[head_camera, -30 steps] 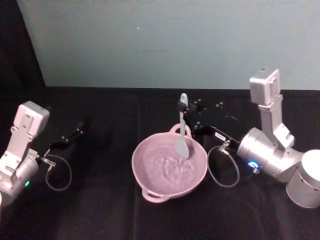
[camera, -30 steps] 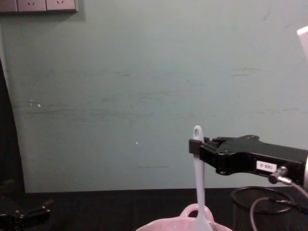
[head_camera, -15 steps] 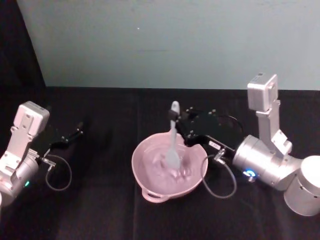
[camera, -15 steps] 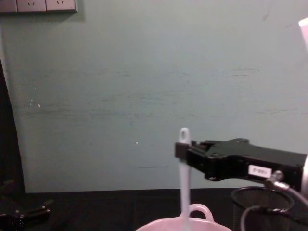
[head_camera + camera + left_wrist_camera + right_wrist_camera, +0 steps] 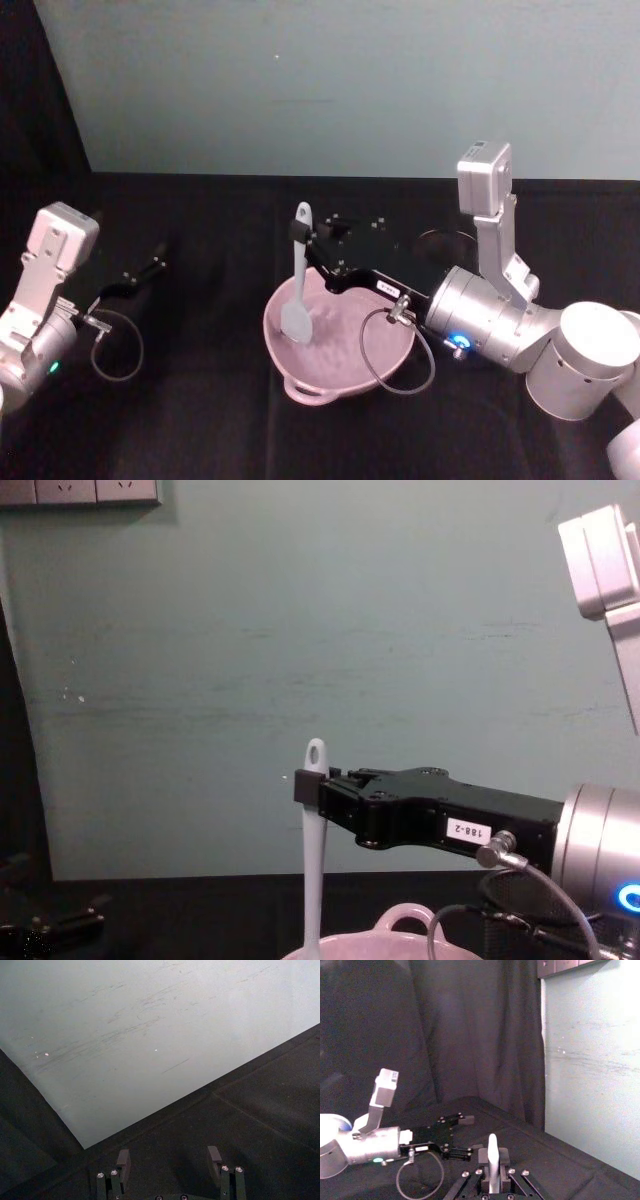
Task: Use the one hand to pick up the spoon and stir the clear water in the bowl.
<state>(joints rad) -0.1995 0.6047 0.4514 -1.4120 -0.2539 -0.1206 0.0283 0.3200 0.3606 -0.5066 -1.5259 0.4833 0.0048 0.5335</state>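
The pale pink bowl [image 5: 330, 365] sits at the middle of the black table, and its rim and loop handle [image 5: 405, 920] show low in the chest view. My right gripper [image 5: 300, 233] reaches over it from the right, shut on the upper handle of the white spoon [image 5: 297, 290]. The spoon stands upright with its flat head down inside the bowl's left side. In the chest view the spoon [image 5: 313, 850] hangs from the black right gripper [image 5: 303, 785]. From the right wrist, the handle [image 5: 493, 1160] sticks up between the fingers. My left gripper [image 5: 140, 275] rests open at the far left.
A black wire-mesh cup [image 5: 525, 920] stands behind the right arm. A pale green wall [image 5: 320, 80] closes off the back of the table. Cable loops [image 5: 115, 345] hang by the right wrist [image 5: 385, 350] and the left wrist.
My right gripper has carried the spoon leftward across the bowl, from its right side to its left side. The right arm has followed. The left arm has stayed still.
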